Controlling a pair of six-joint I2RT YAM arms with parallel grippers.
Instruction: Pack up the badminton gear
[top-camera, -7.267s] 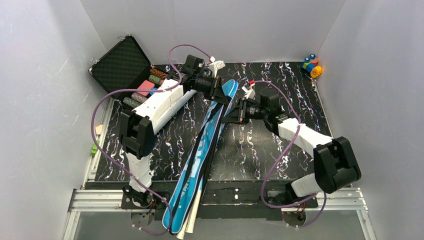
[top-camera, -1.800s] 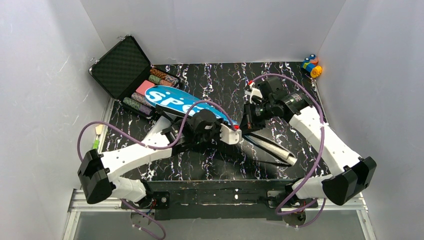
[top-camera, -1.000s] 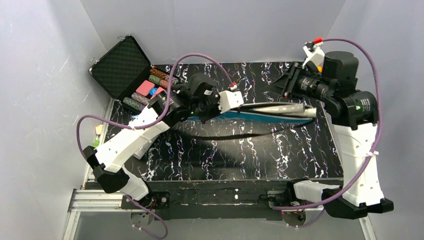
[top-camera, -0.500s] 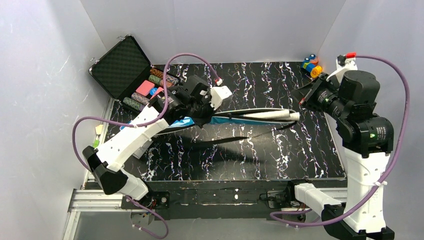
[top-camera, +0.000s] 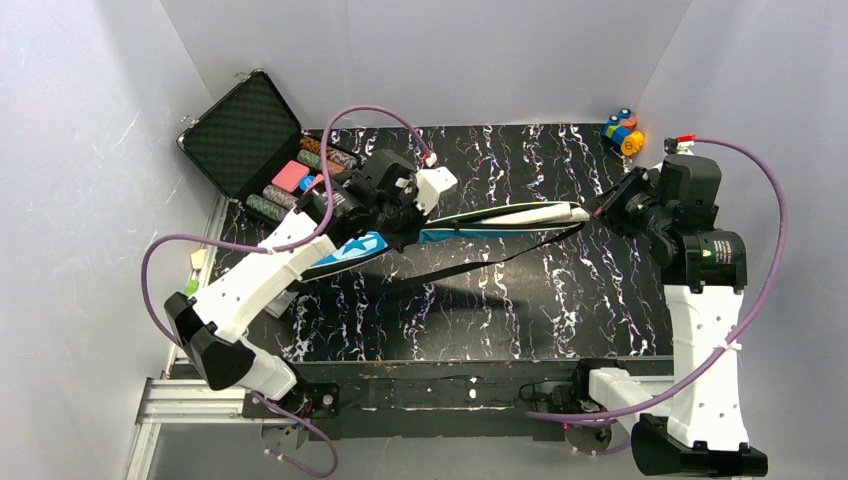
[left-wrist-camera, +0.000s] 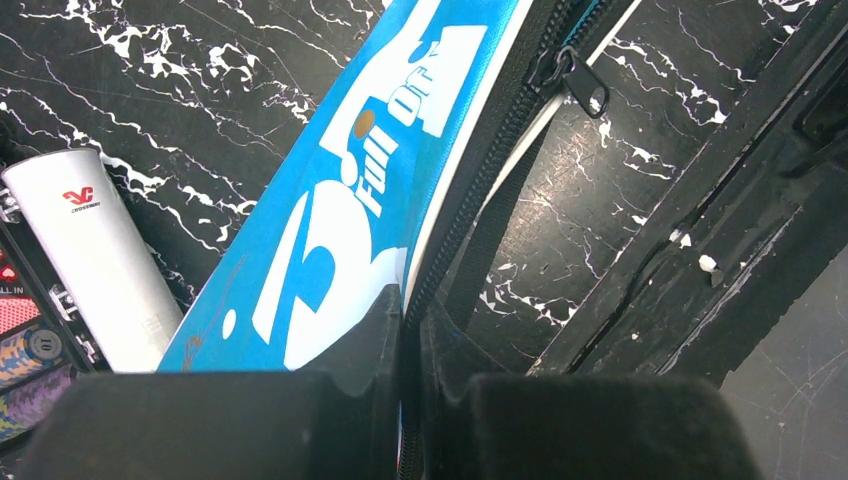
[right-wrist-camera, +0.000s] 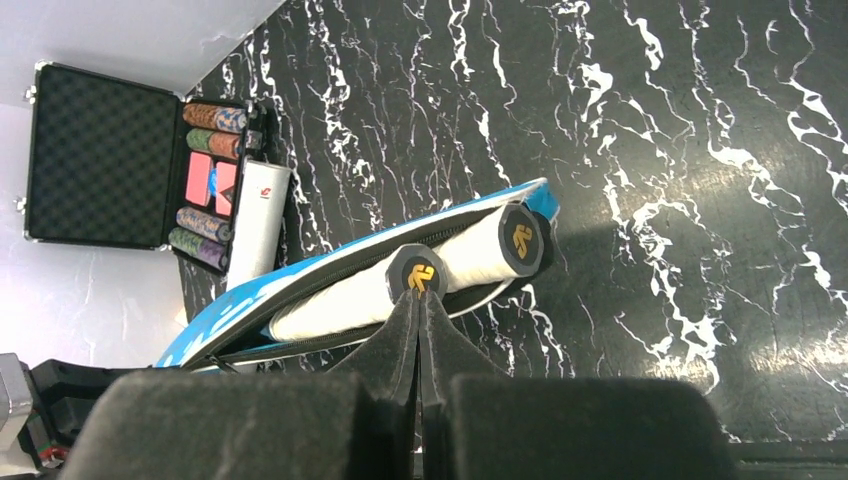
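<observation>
My left gripper (top-camera: 398, 222) (left-wrist-camera: 412, 310) is shut on the zipper edge of the blue racket bag (top-camera: 352, 250) (left-wrist-camera: 330, 230), holding it off the table. Two white racket handles (top-camera: 540, 213) stick out of the bag's open end, their black end caps (right-wrist-camera: 417, 272) facing the right wrist camera. A black strap (top-camera: 470, 262) hangs under the bag. My right gripper (top-camera: 603, 207) (right-wrist-camera: 418, 296) is shut with nothing in it, its tips right at the nearer end cap. A white tube (left-wrist-camera: 95, 255) (right-wrist-camera: 258, 220) lies beside the bag.
An open black case of coloured chips (top-camera: 250, 135) (right-wrist-camera: 110, 155) sits at the back left, next to the tube. A small orange-and-blue toy (top-camera: 622, 130) stands in the back right corner. The table's front edge (left-wrist-camera: 700, 250) runs in front of the bag.
My right gripper has closed from partly open and swung up and to the right, to the handle ends. The left gripper shifted slightly left with the bag.
</observation>
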